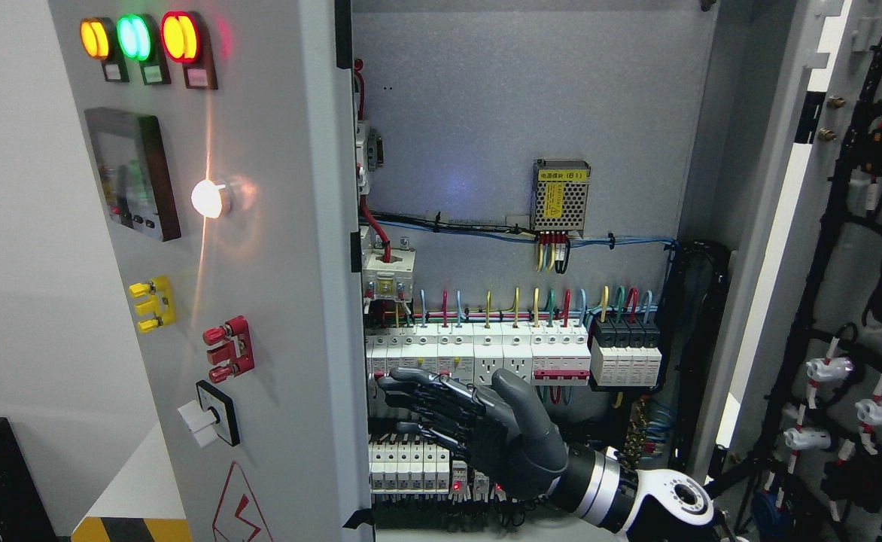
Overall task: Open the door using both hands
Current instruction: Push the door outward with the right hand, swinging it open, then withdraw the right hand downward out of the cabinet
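Already both doors look swung open, so we think most of the job is done. Our left door (260,301) sits at 9 o'clock, turned out so we see its front w/ the three lamps (136,38) at 11 o'clock and the red knob (226,350) lower down. Our right door (847,301) is at 3 o'clock, swung wide, w/ black cables (825,248) on its inner side. Between them the cabinet inside (516,113) is in plain view: white breakers (479,350) in a row near the middle, a small metal box (560,197) above.

Our right hand (479,429) comes in from 5 o'clock. Its fingers (418,388) are stretched out flat and loose, holding nothing, tips near the edge of the left door. We can't tell if they touch it. Our left hand isn't in the pic.

What's left, we guess: maybe push the left door a bit wider, then pull the hand back.
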Controlling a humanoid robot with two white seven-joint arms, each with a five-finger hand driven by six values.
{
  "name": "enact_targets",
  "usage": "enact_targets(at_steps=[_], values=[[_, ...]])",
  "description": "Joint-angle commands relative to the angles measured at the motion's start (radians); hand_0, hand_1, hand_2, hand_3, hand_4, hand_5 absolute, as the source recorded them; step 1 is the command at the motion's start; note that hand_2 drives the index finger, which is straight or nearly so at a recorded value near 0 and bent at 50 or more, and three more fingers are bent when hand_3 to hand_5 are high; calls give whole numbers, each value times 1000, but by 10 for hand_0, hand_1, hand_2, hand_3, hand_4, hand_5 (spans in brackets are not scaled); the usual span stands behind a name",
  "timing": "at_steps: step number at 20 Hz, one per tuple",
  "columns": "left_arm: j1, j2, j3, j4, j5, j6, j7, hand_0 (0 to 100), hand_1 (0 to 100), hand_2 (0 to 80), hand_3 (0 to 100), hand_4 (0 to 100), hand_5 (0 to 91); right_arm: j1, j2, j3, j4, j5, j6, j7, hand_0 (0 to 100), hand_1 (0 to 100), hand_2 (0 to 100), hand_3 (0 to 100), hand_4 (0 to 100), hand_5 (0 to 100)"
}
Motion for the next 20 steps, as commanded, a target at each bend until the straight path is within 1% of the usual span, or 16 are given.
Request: enact_targets(at_steps=[1, 3, 5, 7, 11, 17, 20], values=[[0, 0, 0, 0, 0, 0, 0, 0, 0, 0, 0, 0, 0, 3, -58, 104, -33, -14, 0, 8, 0, 0, 0, 0, 0, 0], [0, 0, 0, 0, 0, 0, 0, 0, 0, 0, 0, 0, 0, 6, -61, 130, -33, -16, 2, 12, 0, 0, 0, 0, 0, 0], [0, 1, 0, 0, 0, 0, 0, 0, 0, 0, 0, 0, 0, 23, -63, 153, -33, -22, 2, 25, 0, 0, 0, 0, 0, 0], [0, 0, 0, 0, 0, 0, 0, 0, 0, 0, 0, 0, 0, 34, -63, 158, -34, -22, 2, 27, 0, 0, 0, 0, 0, 0], [0, 0, -1, 0, 0, 0, 0, 0, 0, 0, 0, 0, 0, 39, -63, 202, -50, -22, 2, 27, 0, 0, 0, 0, 0, 0], [0, 0, 0, 0, 0, 0, 0, 0, 0, 0, 0, 0, 0, 45, -61, 222, -56, -25, 2, 27, 0, 0, 0, 0, 0, 0], [0, 0, 0, 0, 0, 0, 0, 0, 0, 0, 0, 0, 0, 49, -61, 231, -76, -68, 11, 24, 0, 0, 0, 0, 0, 0]])
